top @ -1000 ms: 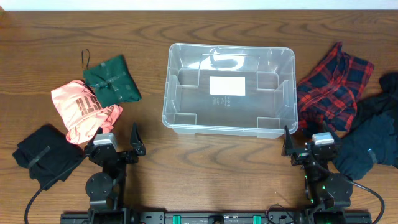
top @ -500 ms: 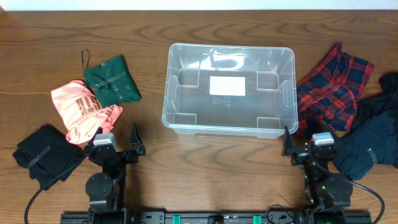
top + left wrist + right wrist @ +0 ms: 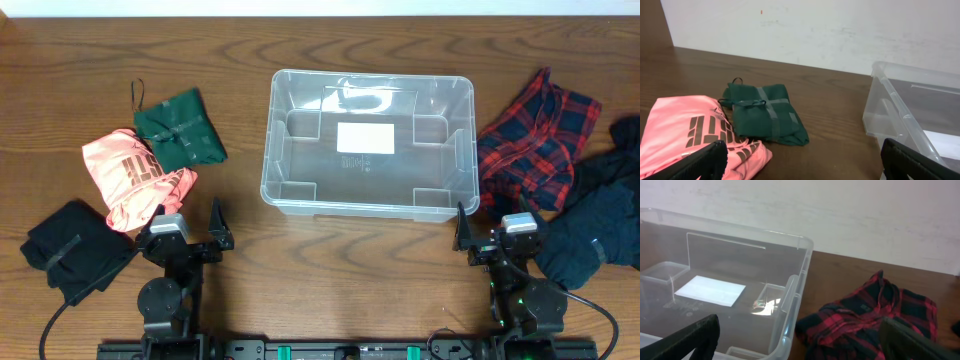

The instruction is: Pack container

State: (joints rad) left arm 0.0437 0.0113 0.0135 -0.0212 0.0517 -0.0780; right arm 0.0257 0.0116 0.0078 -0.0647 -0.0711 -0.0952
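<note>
Clear plastic container (image 3: 367, 143) holds nothing yet.

Left wrist view: pink shirt (image 3: 685, 132) getting cut off by left and bottom edges, bin (image 3: 905, 115) running off the right edge, left gripper (image 3: 800, 162) showing only finger ends in the bottom corners. Right wrist view: plaid shirt (image 3: 865, 315) running off the bottom. Overhead: blue cloth (image 3: 628, 130) and dark garment (image 3: 600, 225) getting clipped by the right edge; label (image 3: 365, 137) print coming out too small to read.
</note>
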